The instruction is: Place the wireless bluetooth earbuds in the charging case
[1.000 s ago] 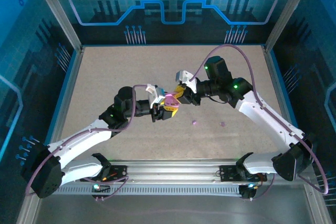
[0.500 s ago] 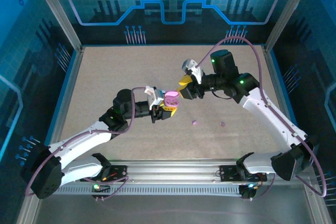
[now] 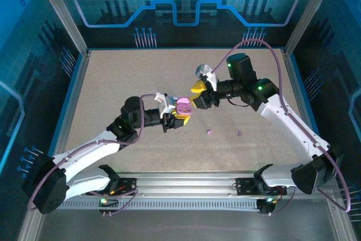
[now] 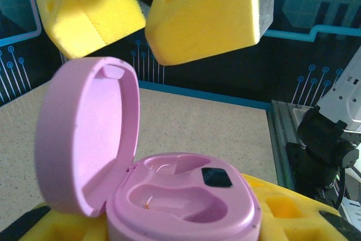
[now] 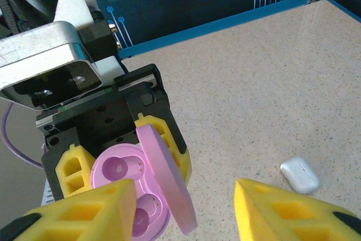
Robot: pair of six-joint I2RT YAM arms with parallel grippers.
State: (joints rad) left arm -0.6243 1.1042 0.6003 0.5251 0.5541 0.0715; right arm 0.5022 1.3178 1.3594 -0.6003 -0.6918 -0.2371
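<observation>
The light purple charging case (image 4: 180, 196) sits between the yellow fingers (image 4: 293, 210) of my left gripper (image 4: 169, 218), which is shut on its base. Its lid (image 4: 84, 139) stands open and both wells are empty. In the top view the case (image 3: 182, 106) hangs above the table's middle at my left gripper (image 3: 177, 115). My right gripper (image 3: 197, 97) hovers just up and right of it, open and holding nothing; in its own view (image 5: 183, 196) the case (image 5: 121, 179) lies below its fingers. Two light purple earbuds (image 3: 208, 132) (image 3: 238, 134) lie on the table.
A small glossy white piece (image 5: 300, 174) lies on the speckled table (image 3: 113, 83) under my right gripper; bud or case I cannot tell. Blue walls and metal posts (image 3: 59, 12) ring the table. The arms' mounting rail (image 3: 186, 187) runs along the near edge.
My right gripper has let go at the case, opened and drawn back up and to the right. The case's lid now stands open. My left arm has hardly moved.
</observation>
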